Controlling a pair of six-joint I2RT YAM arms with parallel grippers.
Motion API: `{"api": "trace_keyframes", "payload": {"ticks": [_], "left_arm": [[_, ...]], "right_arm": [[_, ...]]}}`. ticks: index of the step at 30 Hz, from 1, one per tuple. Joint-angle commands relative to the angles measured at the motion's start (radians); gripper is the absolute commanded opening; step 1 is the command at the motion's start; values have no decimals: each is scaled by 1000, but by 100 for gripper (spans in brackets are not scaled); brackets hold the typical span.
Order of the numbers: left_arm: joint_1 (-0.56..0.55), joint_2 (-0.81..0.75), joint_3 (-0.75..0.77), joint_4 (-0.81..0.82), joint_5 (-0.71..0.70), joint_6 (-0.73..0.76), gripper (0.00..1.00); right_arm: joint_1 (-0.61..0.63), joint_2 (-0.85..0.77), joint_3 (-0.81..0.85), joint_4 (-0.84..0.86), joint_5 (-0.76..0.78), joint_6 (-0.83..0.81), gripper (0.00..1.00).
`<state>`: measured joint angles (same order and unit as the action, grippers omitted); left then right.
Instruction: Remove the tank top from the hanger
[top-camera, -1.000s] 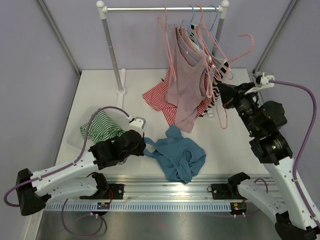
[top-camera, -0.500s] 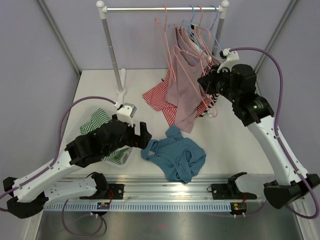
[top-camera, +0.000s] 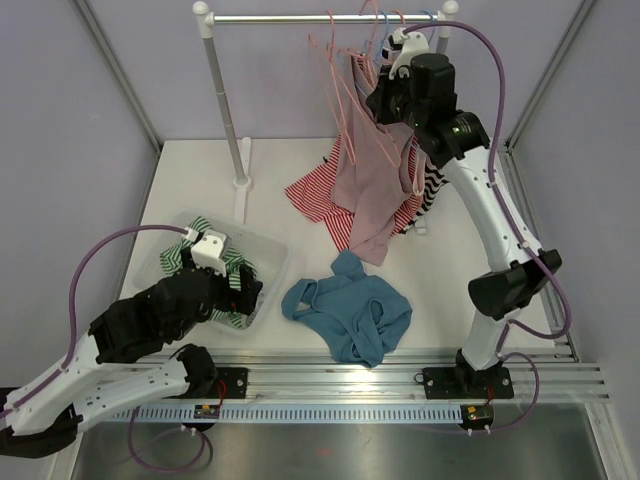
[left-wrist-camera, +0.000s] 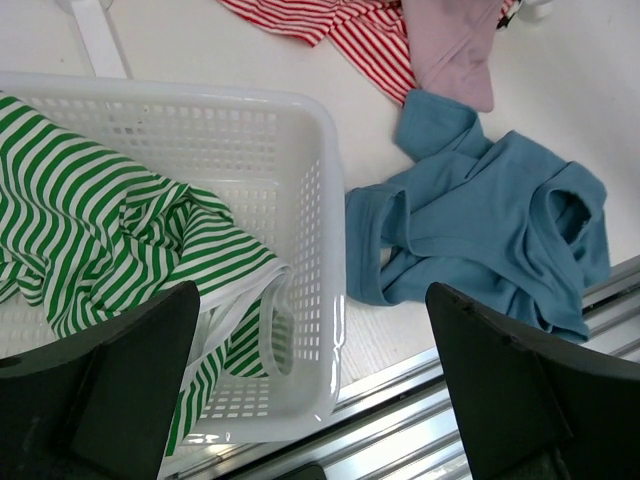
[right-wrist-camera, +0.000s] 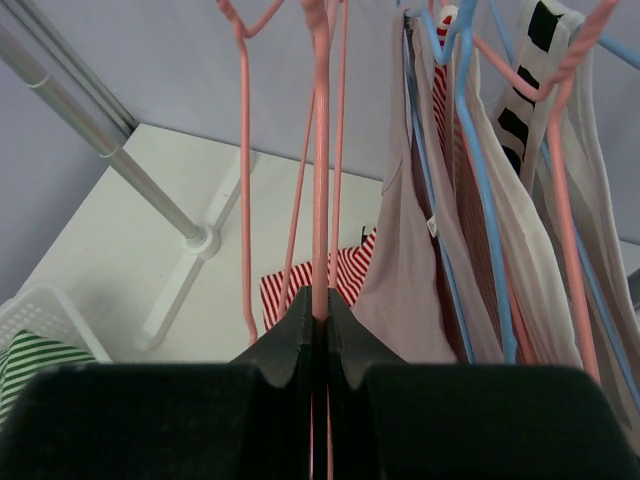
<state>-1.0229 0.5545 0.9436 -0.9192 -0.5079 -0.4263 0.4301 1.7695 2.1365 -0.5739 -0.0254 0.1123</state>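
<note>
The dusty-pink tank top (top-camera: 365, 185) hangs from the clothes rail (top-camera: 300, 18), near the rail's right post, among a crowd of pink and blue hangers, with its lower end draped down toward the tabletop (top-camera: 200, 180). A small white tag on its side seam shows in the right wrist view, but the print is too small to read. The right end effector (right-wrist-camera: 320, 308) is raised just below the rail and clenched on the thin wire of a pink hanger (right-wrist-camera: 321, 150), fingers pressed together around it. I cannot tell whether this hanger carries the tank top. Well in front of the rail, the left end effector (left-wrist-camera: 310, 300) is released, with its fingers spread wide over the rim of a white basket (left-wrist-camera: 330, 180) that holds a green-striped garment (left-wrist-camera: 100, 240). A blue garment (left-wrist-camera: 480, 230) lies crumpled just beside the basket, on the side under the rail's right post, with a red-striped garment (left-wrist-camera: 350, 30) between it and the rail. Bare tabletop shows around the rail's left post foot and beyond the blue garment toward the enclosure edge.
</note>
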Motion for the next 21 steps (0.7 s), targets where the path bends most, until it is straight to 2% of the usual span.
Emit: {"api": "trace_keyframes", "payload": {"ticks": [1, 7, 10, 16, 21], "left_arm": [[-5, -11, -16, 51, -40, 24, 99], [-5, -2, -31, 71, -21, 35, 99], [-5, 16, -31, 72, -17, 41, 99], [-5, 18, -32, 77, -3, 44, 99], [-5, 15, -34, 80, -4, 44, 99]], "right_arm": [[16, 77, 170, -38, 64, -46, 0], [56, 275, 426, -112, 90, -86, 0], [104, 344, 494, -129, 110, -102, 0], [160, 366, 450, -72, 114, -86, 0], [188, 404, 511, -72, 119, -72, 0]]}}
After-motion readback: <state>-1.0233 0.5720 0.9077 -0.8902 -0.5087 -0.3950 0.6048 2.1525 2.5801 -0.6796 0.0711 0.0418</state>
